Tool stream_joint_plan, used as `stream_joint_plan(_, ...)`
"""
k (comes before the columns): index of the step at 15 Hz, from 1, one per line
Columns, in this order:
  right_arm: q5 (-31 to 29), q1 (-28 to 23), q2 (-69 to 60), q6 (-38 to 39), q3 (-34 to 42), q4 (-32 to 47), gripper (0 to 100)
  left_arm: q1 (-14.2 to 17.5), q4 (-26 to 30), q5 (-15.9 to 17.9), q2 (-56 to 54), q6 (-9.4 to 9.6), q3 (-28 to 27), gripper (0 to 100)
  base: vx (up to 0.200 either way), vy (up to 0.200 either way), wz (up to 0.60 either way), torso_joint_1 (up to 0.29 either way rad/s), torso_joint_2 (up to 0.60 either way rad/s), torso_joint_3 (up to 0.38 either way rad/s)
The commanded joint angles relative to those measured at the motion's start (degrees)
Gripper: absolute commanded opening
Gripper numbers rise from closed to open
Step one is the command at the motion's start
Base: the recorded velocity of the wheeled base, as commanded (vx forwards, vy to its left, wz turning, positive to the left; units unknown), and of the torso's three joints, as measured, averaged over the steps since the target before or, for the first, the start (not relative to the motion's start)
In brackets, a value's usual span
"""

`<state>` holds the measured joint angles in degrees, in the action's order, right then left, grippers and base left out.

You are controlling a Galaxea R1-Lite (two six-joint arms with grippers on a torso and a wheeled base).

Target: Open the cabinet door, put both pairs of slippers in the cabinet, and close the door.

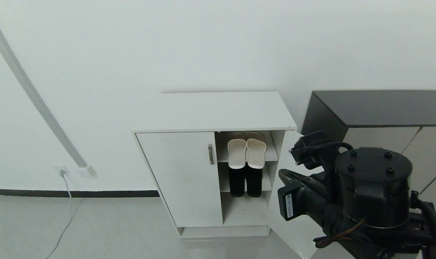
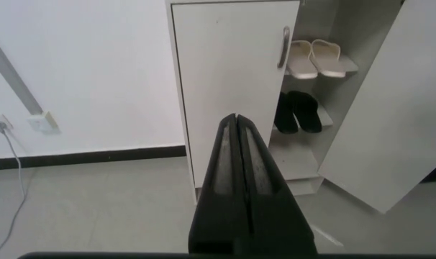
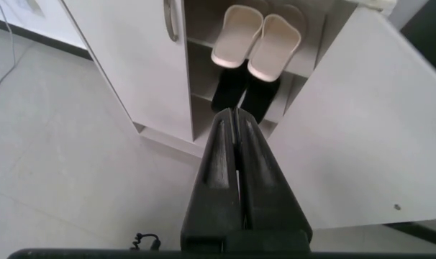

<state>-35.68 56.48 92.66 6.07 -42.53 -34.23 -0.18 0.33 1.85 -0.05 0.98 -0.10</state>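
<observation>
- Cabinet (image 1: 218, 111): white, stands against the wall, two doors on the front.
- Right door (image 1: 286, 230): swung wide open, sticks out from the cabinet's right edge toward the robot.
- Left door (image 1: 178, 176): shut, with a metal handle (image 1: 210, 154) upright at its inner edge.
- White slippers (image 1: 246, 153): a pair side by side on the cabinet's top shelf, right half, toes in, heels hanging over the shelf front.
- Black slippers (image 1: 245, 181): a pair side by side on the cabinet's middle shelf, straight below the white pair, toes in, heels at the shelf front.
- Both pairs are inside the cabinet and neither touches a gripper.
- Right gripper (image 3: 237, 115): fingers pressed together with nothing between them, in the air in front of the cabinet's open half, just beside the right door's inner face, pointing at the shelves.
- Left gripper (image 2: 236, 119): fingers pressed together, holding nothing, in front of the cabinet's left door and well apart from it.
- Dark cabinet (image 1: 380, 108): to the right of the white cabinet, against the same wall, with light fronts.
- Socket (image 1: 61, 171): on the wall left of the cabinet, low down, with a cable (image 1: 68, 208) running from it down onto the floor.
- Conduit (image 1: 34, 97): slants down the wall left of the cabinet, ending by the socket.
</observation>
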Motion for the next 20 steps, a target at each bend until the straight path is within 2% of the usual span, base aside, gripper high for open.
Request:
stream_joint_plan(1,0.0,-0.1,0.0,0.0,0.1,0.0,0,-0.1,0.0,0.0,0.0,-0.01,0.0,0,0.0,0.0,0.0,0.276,-0.61,-0.344)
stream_joint_plan(3,0.0,-0.1,0.0,0.0,0.1,0.0,0,0.0,-0.1,0.0,0.0,-0.01,0.0,0,0.0,0.0,0.0,0.198,-0.46,-0.237)
stream_joint_plan(9,0.0,-0.1,0.0,0.0,0.4,0.0,0,0.0,0.0,0.0,0.0,-0.01,0.0,0,0.0,0.0,0.0,0.008,-0.01,-0.009)
stream_joint_plan(15,0.0,-0.1,-0.1,-0.1,0.5,0.0,0,0.0,0.0,0.0,0.0,-0.01,0.0,0,0.0,0.0,-0.6,0.005,0.0,0.003)
stream_joint_plan(20,0.0,-0.5,-0.2,-0.6,0.4,0.0,0,0.0,-0.1,0.0,0.0,-0.01,0.0,0,0.0,0.0,0.0,0.0,0.0,0.0)
